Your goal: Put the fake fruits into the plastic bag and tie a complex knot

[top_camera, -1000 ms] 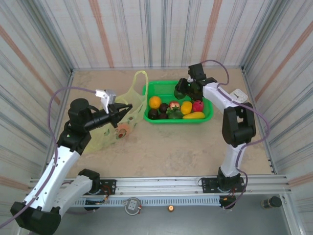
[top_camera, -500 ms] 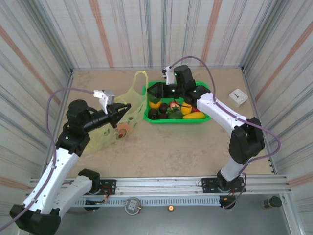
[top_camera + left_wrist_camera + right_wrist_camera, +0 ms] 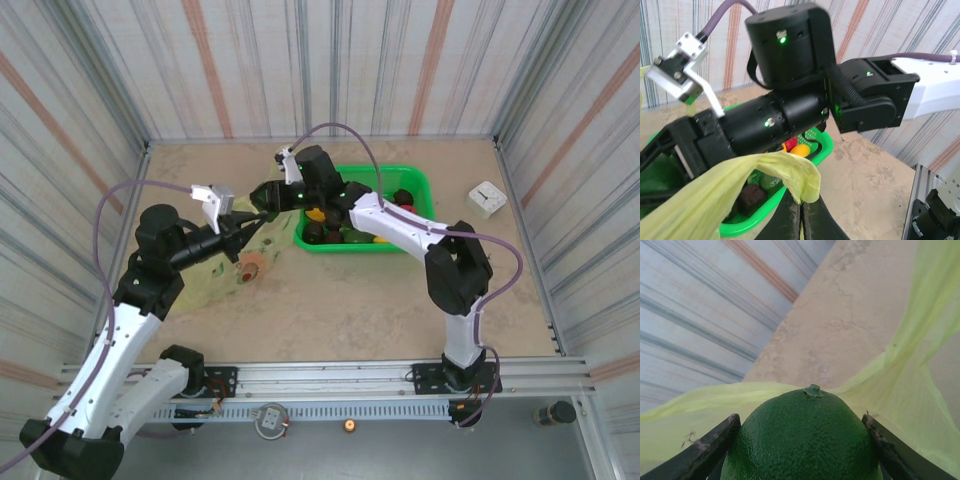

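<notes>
Loading is at an early stage. Left gripper [image 3: 801,207] pinches the bag [image 3: 740,172] rim, holding its mouth up just left of the basket [image 3: 420,178]. Right gripper [image 3: 265,195] clasps a green fruit [image 3: 805,440] over that mouth (not yet released). Several fruits [image 3: 312,232] lie in the basket. A pink fruit [image 3: 252,265] seems bagged, and the knot is not begun.

Bright, even light falls from above; shadows on the surface [image 3: 330,300] are faint and soft. The right wrist view renders the green fake fruit [image 3: 807,437] crisp with a dull sheen. The plastic bag [image 3: 740,172] glows translucent, slightly soft close to the lens.
</notes>
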Robot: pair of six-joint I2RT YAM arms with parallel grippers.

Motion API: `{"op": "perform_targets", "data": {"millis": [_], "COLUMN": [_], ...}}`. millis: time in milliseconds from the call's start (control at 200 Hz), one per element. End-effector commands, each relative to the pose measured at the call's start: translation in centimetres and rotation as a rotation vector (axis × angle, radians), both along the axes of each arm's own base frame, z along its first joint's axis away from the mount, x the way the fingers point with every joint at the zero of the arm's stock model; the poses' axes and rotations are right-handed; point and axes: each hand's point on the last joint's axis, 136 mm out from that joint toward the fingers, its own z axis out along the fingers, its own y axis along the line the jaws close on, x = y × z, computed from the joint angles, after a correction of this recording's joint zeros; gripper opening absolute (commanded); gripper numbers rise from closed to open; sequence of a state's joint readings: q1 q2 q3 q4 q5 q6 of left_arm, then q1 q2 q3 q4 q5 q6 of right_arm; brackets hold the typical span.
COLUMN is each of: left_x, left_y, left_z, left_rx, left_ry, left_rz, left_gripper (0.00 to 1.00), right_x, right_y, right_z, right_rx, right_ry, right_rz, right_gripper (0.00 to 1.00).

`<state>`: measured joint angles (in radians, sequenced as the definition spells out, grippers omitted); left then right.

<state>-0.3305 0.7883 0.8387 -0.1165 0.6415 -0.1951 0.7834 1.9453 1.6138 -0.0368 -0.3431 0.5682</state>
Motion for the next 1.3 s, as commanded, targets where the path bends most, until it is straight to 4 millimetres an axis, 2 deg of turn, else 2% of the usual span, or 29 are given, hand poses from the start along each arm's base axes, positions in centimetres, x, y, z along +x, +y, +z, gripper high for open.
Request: {"op": "perform_targets", "data": {"millis": [0,125,296,361,471,596,736,927,1017,1167,1232,1292], "left_x": [-0.4,-0.4,-0.4,-0.4,-0.4,-0.3,-0.3,-0.4,-0.4,-0.4,-0.5,-0.5], "left_y": [0.2,0.2,0.1,0.1,0.2,0.1,0.1,0.1,0.0,0.0,-0.1,-0.2], "left_z": [0.0,0.1,0.0,0.0,-0.1,-0.2,-0.2,-0.2,-0.2,-0.2,-0.2,-0.3], "left_rx": [0.013,0.012,0.011,0.012,0.014,0.016,0.017,0.017,0.017,0.019,0.017,0.017], "left_ry": [-0.022,-0.022,-0.022,-0.022,-0.017,-0.016,-0.015,-0.015,-0.015,-0.016,-0.015,-0.014], "left_rz": [0.004,0.004,0.003,0.003,0.005,0.005,0.004,0.004,0.001,0.001,-0.003,-0.009], "left_gripper": [0.00,0.00,0.00,0.00,0.00,0.00,0.00,0.00,0.00,0.00,0.00,0.00], "right_x": [0.3,-1.3,-1.7,-1.7,-1.4,-1.5,-2.0,-2.1,-1.9,-1.0,-0.8,-0.6], "right_y": [0.8,1.3,0.0,-0.5,-2.2,-3.8,-6.0,-10.8,-13.2,-18.0,-18.9,-19.3], "right_z": [0.1,-0.6,-0.4,0.1,1.8,3.7,5.2,5.2,4.0,-0.9,-2.9,-4.9], "right_rx": [0.022,0.020,0.012,0.016,0.052,0.094,0.092,0.070,0.024,-0.052,-0.056,-0.133], "right_ry": [-0.029,-0.026,-0.035,-0.042,-0.060,-0.071,-0.089,-0.089,-0.063,0.084,0.164,0.218], "right_rz": [-0.052,-0.026,-0.033,-0.030,-0.046,-0.022,-0.007,-0.073,-0.120,-0.218,-0.226,-0.236], "right_gripper": [0.60,0.76,0.79,0.74,0.55,0.41,0.39,0.39,0.39,0.40,0.43,0.48]}}
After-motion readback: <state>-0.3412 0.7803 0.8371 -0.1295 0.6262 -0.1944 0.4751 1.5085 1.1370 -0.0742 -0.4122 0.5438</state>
